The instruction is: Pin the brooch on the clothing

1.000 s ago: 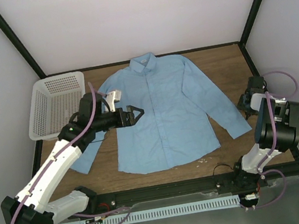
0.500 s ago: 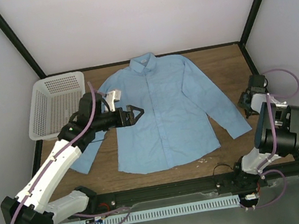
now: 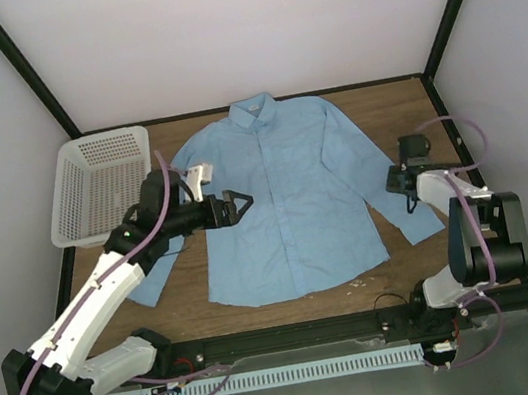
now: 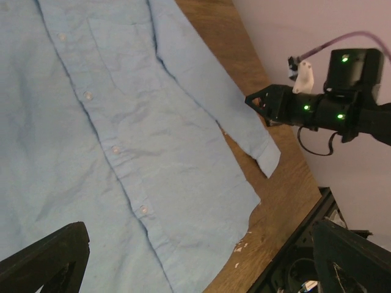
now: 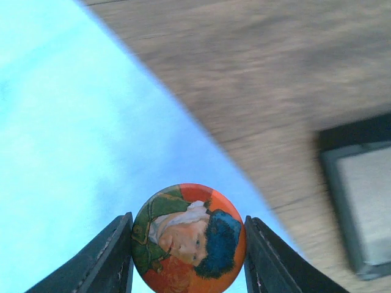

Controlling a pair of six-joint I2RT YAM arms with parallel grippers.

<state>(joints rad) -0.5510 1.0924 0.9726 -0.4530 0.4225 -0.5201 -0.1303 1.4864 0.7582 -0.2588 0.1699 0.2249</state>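
Note:
The clothing is a light blue shirt [image 3: 284, 194] lying flat on the wooden table, collar toward the back; it also fills the left wrist view [image 4: 122, 122]. The brooch [image 5: 188, 238] is a round orange-red badge with a painted face, and my right gripper [image 5: 188, 244] is shut on it, edge to edge. In the top view the right gripper [image 3: 394, 180] hovers at the shirt's right sleeve, near the cuff; the brooch is too small to see there. My left gripper [image 3: 242, 202] stands open above the shirt's left front, its fingers [image 4: 46, 259] wide apart with nothing between them.
A white mesh basket [image 3: 100, 184] stands at the back left. A black square box [image 5: 360, 201] lies on the bare wood to the right of the sleeve. Small white scraps [image 3: 364, 282] lie near the shirt's hem. Black frame posts rise at the back corners.
My right arm has swung left from the table's right edge to over the sleeve, carrying the brooch. The left arm has barely shifted.

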